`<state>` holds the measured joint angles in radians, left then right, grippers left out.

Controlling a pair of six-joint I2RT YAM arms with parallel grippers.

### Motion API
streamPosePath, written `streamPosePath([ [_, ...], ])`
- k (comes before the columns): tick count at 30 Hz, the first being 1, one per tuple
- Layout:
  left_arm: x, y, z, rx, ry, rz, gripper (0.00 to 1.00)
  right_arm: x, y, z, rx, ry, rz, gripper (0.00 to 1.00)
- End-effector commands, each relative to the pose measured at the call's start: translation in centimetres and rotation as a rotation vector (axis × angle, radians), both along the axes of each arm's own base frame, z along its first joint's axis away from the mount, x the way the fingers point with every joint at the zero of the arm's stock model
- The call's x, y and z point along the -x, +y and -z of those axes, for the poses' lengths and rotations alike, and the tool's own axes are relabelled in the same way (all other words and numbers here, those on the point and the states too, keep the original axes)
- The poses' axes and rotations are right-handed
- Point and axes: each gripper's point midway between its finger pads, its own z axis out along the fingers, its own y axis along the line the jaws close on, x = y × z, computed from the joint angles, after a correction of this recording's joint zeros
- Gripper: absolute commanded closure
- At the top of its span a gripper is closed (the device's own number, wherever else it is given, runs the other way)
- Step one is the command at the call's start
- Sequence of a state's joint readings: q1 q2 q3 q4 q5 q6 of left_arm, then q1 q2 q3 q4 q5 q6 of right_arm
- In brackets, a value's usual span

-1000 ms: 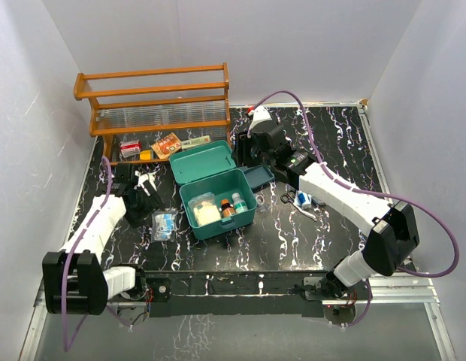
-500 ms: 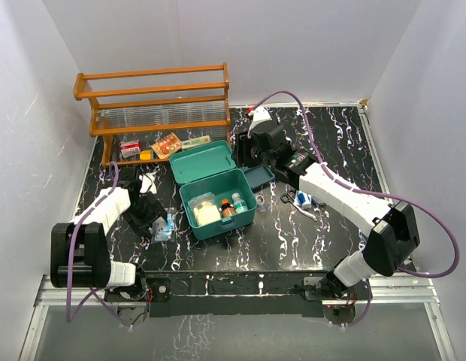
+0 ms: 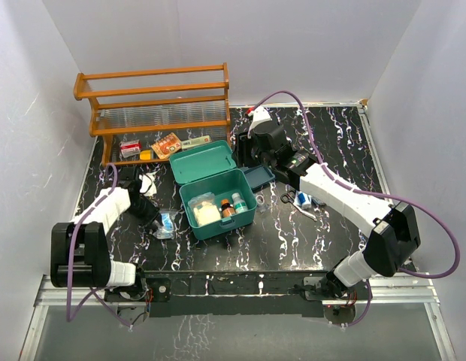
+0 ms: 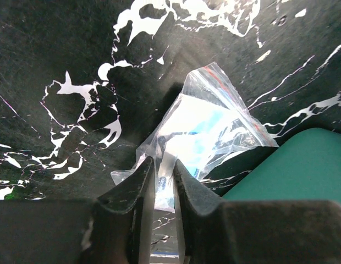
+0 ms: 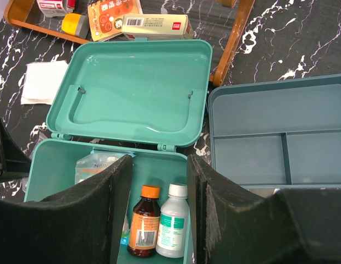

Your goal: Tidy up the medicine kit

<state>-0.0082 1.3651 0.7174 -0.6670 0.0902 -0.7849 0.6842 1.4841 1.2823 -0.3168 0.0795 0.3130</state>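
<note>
The medicine kit point(image 3: 222, 226) is a teal-green box standing open at the table's middle, its lid point(image 5: 132, 93) laid back. Inside are a brown bottle with an orange cap point(image 5: 143, 223), a white bottle point(image 5: 173, 220) and a clear pouch point(image 3: 204, 210). Left of the kit lies a clear plastic bag point(image 3: 166, 223) with blue-and-white contents point(image 4: 209, 126). My left gripper point(image 4: 164, 165) is low on the table point(image 3: 152, 223), its jaws pinched on the bag's near edge. My right gripper point(image 5: 159, 158) hangs open above the kit's back edge point(image 3: 246, 154), holding nothing.
A darker blue two-compartment tray point(image 5: 280, 126) lies right of the lid. The wooden rack point(image 3: 154, 98) stands at the back left with small boxes point(image 3: 167, 144) beneath it. A white pad point(image 3: 148, 183) lies beside my left arm. Small tubes point(image 3: 304, 199) lie right of the kit.
My left arm has folded in and the gripper has come down toward the kit and closed on the plastic bag's edge. The right arm has not moved.
</note>
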Motion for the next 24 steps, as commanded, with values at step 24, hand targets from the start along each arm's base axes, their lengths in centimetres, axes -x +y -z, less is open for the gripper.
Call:
streamPosePath([
  [24,-5.6,-2.0,-15.7,0.19,-0.545,-0.215,1.0,0.8,1.7,-4.5,-0.149,-0.078,-0.09,0.52],
])
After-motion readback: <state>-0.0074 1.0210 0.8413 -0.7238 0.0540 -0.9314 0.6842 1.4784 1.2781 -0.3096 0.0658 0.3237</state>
